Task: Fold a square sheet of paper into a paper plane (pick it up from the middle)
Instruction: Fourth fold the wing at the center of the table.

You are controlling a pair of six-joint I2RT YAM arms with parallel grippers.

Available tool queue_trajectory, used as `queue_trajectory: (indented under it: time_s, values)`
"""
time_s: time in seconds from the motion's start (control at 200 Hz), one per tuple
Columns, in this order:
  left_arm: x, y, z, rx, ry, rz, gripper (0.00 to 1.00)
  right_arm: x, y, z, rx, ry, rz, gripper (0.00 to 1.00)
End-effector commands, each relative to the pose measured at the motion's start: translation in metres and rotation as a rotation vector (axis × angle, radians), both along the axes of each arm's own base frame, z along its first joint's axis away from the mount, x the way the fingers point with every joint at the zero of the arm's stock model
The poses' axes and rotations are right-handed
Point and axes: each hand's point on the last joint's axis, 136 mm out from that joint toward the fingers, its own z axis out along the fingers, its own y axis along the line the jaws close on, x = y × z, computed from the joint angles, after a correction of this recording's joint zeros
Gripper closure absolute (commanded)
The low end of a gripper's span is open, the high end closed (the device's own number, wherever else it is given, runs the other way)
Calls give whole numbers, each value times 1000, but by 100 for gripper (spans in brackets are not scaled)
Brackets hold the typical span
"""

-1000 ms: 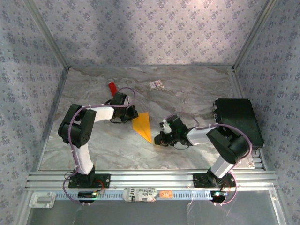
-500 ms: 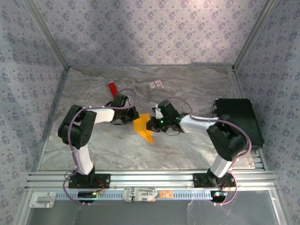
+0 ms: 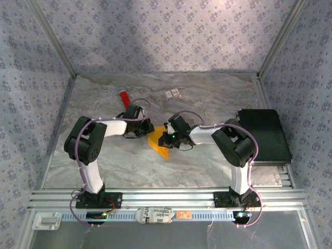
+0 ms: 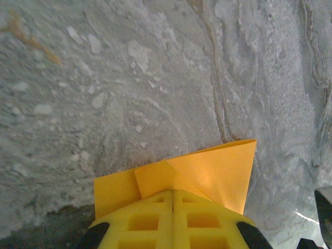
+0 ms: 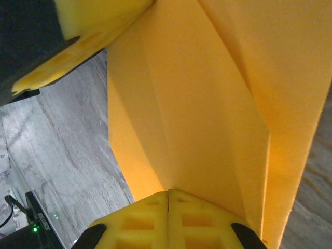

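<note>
The orange-yellow sheet of paper (image 3: 158,144) lies on the marble table, folded into a narrow wedge that points toward the near edge. My left gripper (image 3: 147,129) is shut, its yellow fingertips (image 4: 155,207) resting on the wide far end, where a small folded flap (image 4: 155,176) and a larger triangular layer (image 4: 223,171) spread out ahead of them. My right gripper (image 3: 165,138) comes in from the right, also shut, its tips down on the paper's long creased layers (image 5: 207,104). In the right wrist view the left gripper's finger (image 5: 93,31) shows at the top left. Whether either gripper pinches paper I cannot tell.
A red tube (image 3: 124,97) and a small white card (image 3: 173,94) lie at the back of the table. A black box (image 3: 264,134) sits at the right edge. Aluminium rails (image 3: 166,197) run along the front, patterned walls stand on three sides.
My right gripper has swung left and away from me, from beside the paper's near tip onto the paper, close to the left gripper. The left arm has barely moved.
</note>
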Motion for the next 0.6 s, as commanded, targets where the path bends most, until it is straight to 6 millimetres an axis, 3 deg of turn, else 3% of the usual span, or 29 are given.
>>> queue_trajectory:
  time_s: [0.0, 0.395, 0.595]
  values:
    - [-3, 13, -11, 58, 37, 15, 97, -42, -29, -36, -102, 141, 11, 99]
    - [14, 20, -9, 68, 32, 28, 97, -75, -51, -43, -99, 179, 63, 100]
    - [14, 18, -1, 57, 24, 23, 97, -80, -60, -44, -99, 184, 54, 100]
